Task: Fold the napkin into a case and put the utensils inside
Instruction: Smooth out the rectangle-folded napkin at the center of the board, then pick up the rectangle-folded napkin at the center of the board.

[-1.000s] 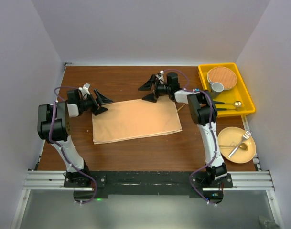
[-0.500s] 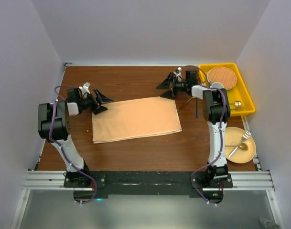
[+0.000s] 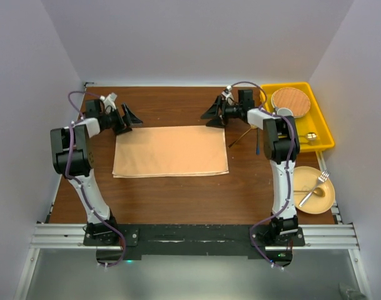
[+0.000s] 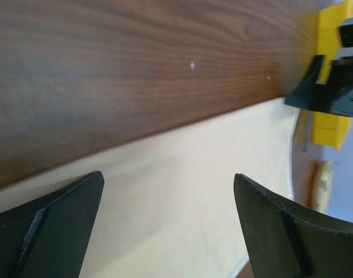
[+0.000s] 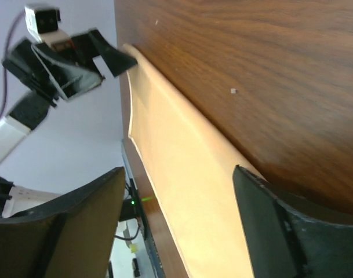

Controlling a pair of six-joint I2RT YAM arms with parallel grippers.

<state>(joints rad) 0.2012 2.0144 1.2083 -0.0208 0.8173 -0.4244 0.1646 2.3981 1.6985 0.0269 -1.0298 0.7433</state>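
Found the napkin [image 3: 171, 152] lying flat near the middle of the worktop [image 3: 165, 103], folded to a broad rectangle with its long edges running left to right. Recorded as not yet a narrow case.

Located the left claw [image 3: 124, 119] at the napkin's far left corner, spread wide and gripping nothing. Confirmed from the left wrist view: both fingers [image 4: 54, 226] well apart, with peach cloth below and between them and the cloth's far edge crossing the gap against bare wood.

Located the right claw [image 3: 213, 117] at the napkin's far right corner, likewise parted, with nothing clamped. Confirmed from the right wrist view: 2 fingers [image 5: 292, 231] apart, with the cloth's far edge running between them. Could not tell whether any fingertip touches the cloth.

Logged 2 utensils loose on the worktop, outside the napkin, between it and the yellow tray [image 3: 284, 85]:
- gold utensil [image 3: 239, 137], lying slantwise just right of the far right corner
- blue-part utensil [image 3: 258, 145], near it, close by the right arm

Noted in the tray, at far right: a round wood-toned plate [image 3: 291, 100], a pale cup [image 3: 284, 114] and 1 spoon [image 3: 306, 135]. Noted a tan plate [image 3: 325, 199] at near right, carrying 1 fork [image 3: 321, 178] and 1 more spoon [image 3: 310, 195].
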